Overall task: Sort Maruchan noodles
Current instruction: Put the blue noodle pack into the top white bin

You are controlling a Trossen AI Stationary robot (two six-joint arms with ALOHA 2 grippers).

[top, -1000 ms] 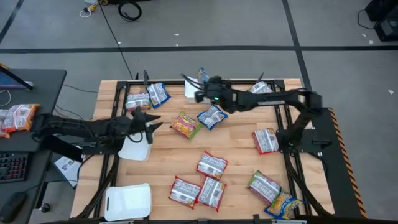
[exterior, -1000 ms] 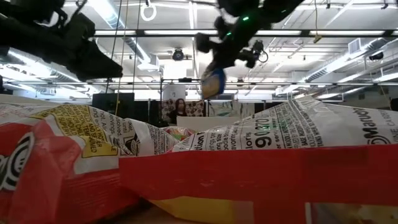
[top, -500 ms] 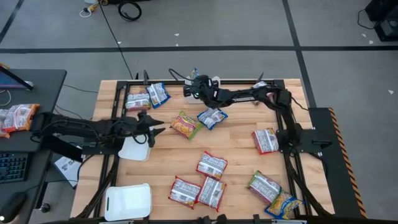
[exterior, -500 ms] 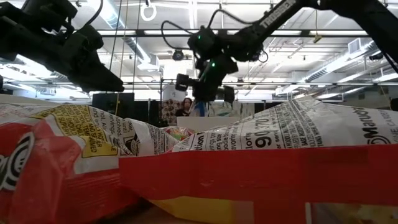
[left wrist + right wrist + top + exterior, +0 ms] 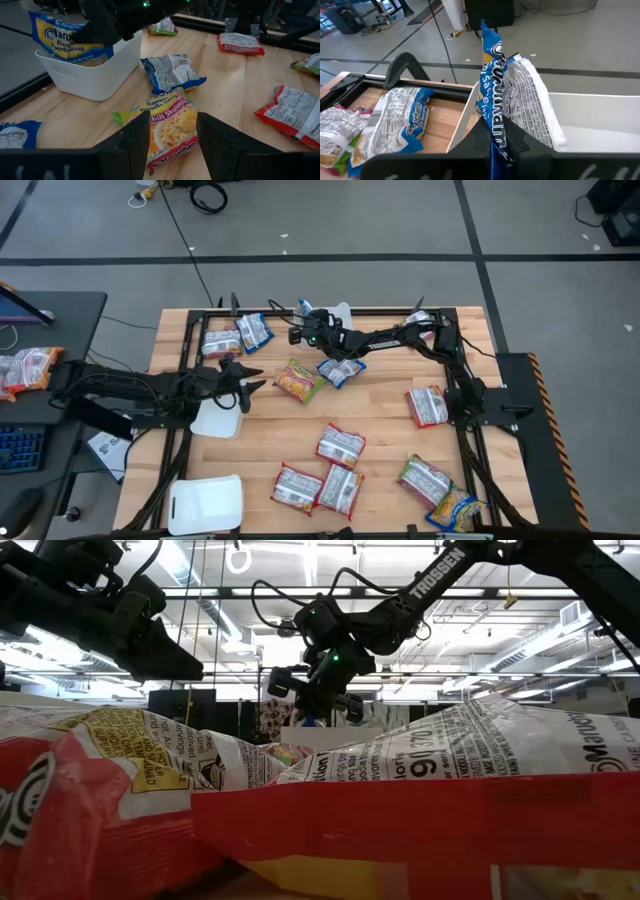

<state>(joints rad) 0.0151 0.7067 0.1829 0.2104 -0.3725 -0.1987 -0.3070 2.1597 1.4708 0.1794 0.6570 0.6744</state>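
Drop-off step: right tool [image 5: 496,131] pinches a blue noodle packet [image 5: 493,100] upright over the white tray [image 5: 90,70] at the counter's [image 5: 385,425] far edge, next needs lowering and release; left tool [image 5: 172,140] waits spread above a green-yellow packet [image 5: 167,127].

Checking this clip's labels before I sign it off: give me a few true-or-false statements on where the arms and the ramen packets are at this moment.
1. The right gripper is shut on a blue-and-white crinkly plastic ramen packet. True.
2. That packet hangs over the white rectangular plastic tray at the table's far edge. True.
3. The left gripper holds a red-and-white packet. False: its fingers stand apart, empty, above a green-yellow chili shrimp packet lying on the wood.
4. Every packet already sits in a tray. False: many packets lie loose on the light wooden table.
5. A second blue-and-white packet lies on the table beside the tray. True.
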